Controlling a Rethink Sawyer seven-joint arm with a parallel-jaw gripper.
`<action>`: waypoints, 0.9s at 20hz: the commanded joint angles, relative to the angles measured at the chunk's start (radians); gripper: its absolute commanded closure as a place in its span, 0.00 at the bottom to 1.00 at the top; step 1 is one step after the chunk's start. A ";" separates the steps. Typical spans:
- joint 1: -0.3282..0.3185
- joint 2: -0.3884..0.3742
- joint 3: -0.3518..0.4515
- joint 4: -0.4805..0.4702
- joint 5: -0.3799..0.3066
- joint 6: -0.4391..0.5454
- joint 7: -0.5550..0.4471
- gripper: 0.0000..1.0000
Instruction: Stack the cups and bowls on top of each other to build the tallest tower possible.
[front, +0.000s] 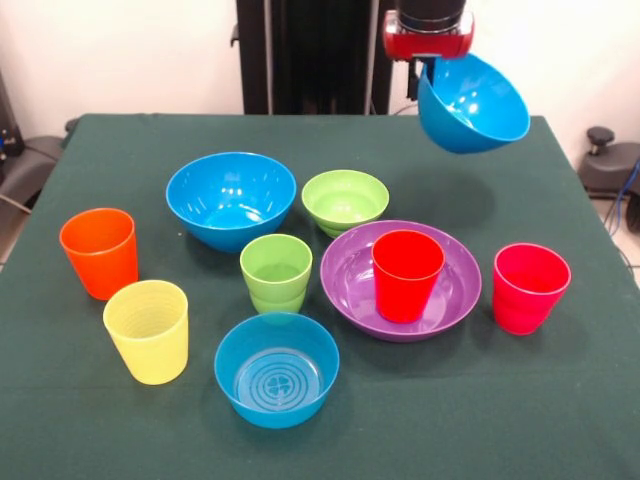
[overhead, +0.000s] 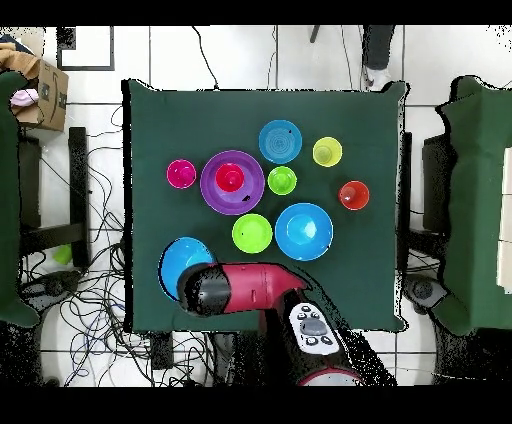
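- Held aloft: one large blue bowl, pinched by its rim in the jaws of the gripper, tilted with its opening turned sideways, well above the back corner of the desk.
- Probably the carry step, with the bowl bound for a base spot; no tower begun, though a red cup already stands inside the purple bowl.
- To do it well: level the bowl before lowering, since a rim grip leaves it hanging crooked; pick bare cloth away from the pinkish-red cup and the small green bowl; release only once the bottom sits flat.
- Loose on the desk: second large blue bowl, ringed small blue bowl, green cup, yellow cup, orange cup.
- Shown only from the front: the height of the lifted bowl, its tilt, and the pinch on its rim.
- Shown only from overhead: the lifted bowl lying over the desk's corner nearest the base, half hidden under the arm, with clear cloth around it, well apart from the rest.
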 joint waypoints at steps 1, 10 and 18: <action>-0.004 -0.008 0.071 -0.104 0.009 0.123 0.011 1.00; 0.004 0.004 0.095 -0.217 0.046 0.234 0.015 1.00; -0.032 0.025 0.125 -0.290 0.046 0.311 -0.023 1.00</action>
